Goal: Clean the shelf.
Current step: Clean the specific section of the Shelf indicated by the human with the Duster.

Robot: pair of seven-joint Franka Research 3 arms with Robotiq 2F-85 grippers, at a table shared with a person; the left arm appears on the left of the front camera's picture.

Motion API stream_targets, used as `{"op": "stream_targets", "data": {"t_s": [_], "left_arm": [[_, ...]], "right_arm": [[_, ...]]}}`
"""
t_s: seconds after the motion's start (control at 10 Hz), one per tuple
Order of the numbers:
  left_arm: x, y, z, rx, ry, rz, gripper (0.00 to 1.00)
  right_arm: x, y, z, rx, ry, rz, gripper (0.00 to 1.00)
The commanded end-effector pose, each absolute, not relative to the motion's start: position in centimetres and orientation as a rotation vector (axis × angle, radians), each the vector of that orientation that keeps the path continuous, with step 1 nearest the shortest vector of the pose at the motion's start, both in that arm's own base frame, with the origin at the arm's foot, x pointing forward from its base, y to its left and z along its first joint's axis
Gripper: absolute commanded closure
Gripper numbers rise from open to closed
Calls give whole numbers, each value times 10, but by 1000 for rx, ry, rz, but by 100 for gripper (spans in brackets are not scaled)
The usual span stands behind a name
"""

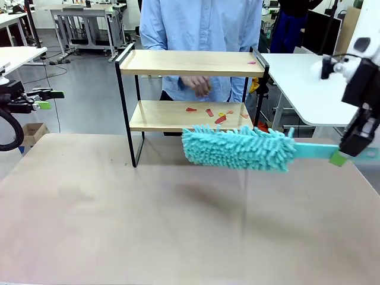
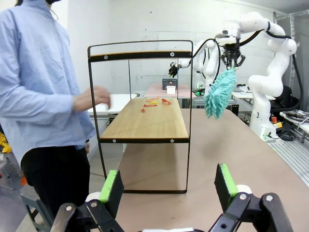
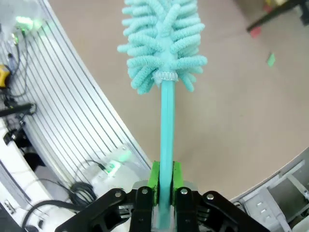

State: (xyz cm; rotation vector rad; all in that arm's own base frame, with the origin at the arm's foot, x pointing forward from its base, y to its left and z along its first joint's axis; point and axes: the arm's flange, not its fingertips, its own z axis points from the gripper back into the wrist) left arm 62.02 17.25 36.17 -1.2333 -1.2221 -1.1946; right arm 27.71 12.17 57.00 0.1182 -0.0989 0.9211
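Right hand (image 1: 338, 157) has the turquoise duster (image 1: 237, 148) pinched by the end of its handle (image 3: 164, 145), green pads pressed tight on the flat stem. The fluffy head hangs level just in front of the shelf (image 1: 190, 62), about the height of its lower board (image 1: 160, 116), toward the shelf's right end. The shelf stands at the far side of the desk (image 1: 178, 225). And there's the job: red scraps (image 1: 208, 111) scattered on that lower board, right of its middle, plus a pink fleck (image 1: 252, 62) at the right end of the top board. Left hand (image 2: 169, 174), fingers spread wide and empty, sits well off the shelf's left end, looking along the boards. A person's hand (image 1: 196, 85) is behind the shelf, between the two boards.

So the step in hand looks like getting that head in over the lower board. To do it well, I'd feed it between the boards clear of the black front upright, low enough for the fibres to brush the wood. Then sweep one way toward an open edge, slowly, since light scraps scatter. Go gently: a grip this far down the handle could twist, a light shelf could slide, and that person's hand is close behind.
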Motion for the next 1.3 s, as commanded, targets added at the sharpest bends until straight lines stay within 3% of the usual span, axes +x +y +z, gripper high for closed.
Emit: {"op": "stream_targets", "data": {"t_s": [0.0,0.6,0.7,0.8,1.2], "left_arm": [[618,172,365,-1231,-1230,-1198,0],[618,172,365,-1231,-1230,-1198,0],[618,172,365,-1231,-1230,-1198,0],[618,172,365,-1231,-1230,-1198,0],[618,172,365,-1231,-1230,-1198,0]], "right_arm": [[265,167,582,189,-142,756,87],[275,315,567,235,-317,375,87],[291,323,559,250,-309,344,87],[256,297,570,250,-285,442,87],[256,297,570,250,-285,442,87]]}}
